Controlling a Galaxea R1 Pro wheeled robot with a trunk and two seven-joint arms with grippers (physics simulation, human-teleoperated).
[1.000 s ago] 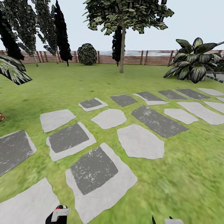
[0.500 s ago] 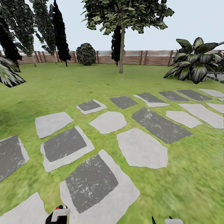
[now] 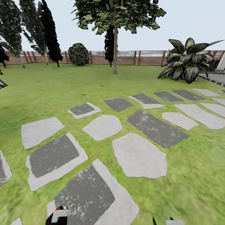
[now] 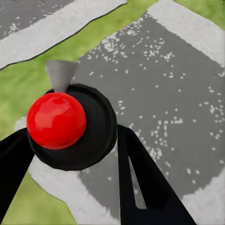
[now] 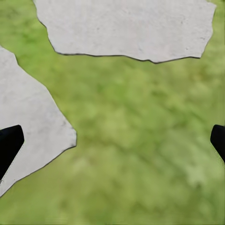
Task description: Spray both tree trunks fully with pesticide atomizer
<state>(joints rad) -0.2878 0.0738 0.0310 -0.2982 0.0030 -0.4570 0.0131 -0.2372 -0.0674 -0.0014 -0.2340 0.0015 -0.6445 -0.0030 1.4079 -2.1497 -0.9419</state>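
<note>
The pesticide atomizer [image 3: 59, 215] sits in my left gripper [image 3: 57, 218] at the bottom left of the head view, its grey nozzle pointing forward. In the left wrist view its red top [image 4: 56, 120] and dark body [image 4: 96, 136] lie between the black fingers [image 4: 140, 187], which are shut on it above a dark stepping stone. A tree [image 3: 115, 18] with a pale trunk [image 3: 115, 53] and a leafy canopy stands far ahead on the lawn, before the slatted fence [image 3: 147, 57]. My right gripper [image 3: 162, 221] is open over grass, fingertips wide apart in the right wrist view [image 5: 112, 143].
Pale and dark stepping stones [image 3: 139, 154] lie across the lawn ahead. Dark conifers [image 3: 47, 31] and a round shrub [image 3: 78, 54] stand at the back left. A broad-leaved plant [image 3: 186, 61] stands at the right beside a strip of grey paving [image 3: 215, 77].
The whole head view has slid left and the stones have come nearer, so the camera has moved. Both grippers keep their place in the picture, the left still holding the atomizer.
</note>
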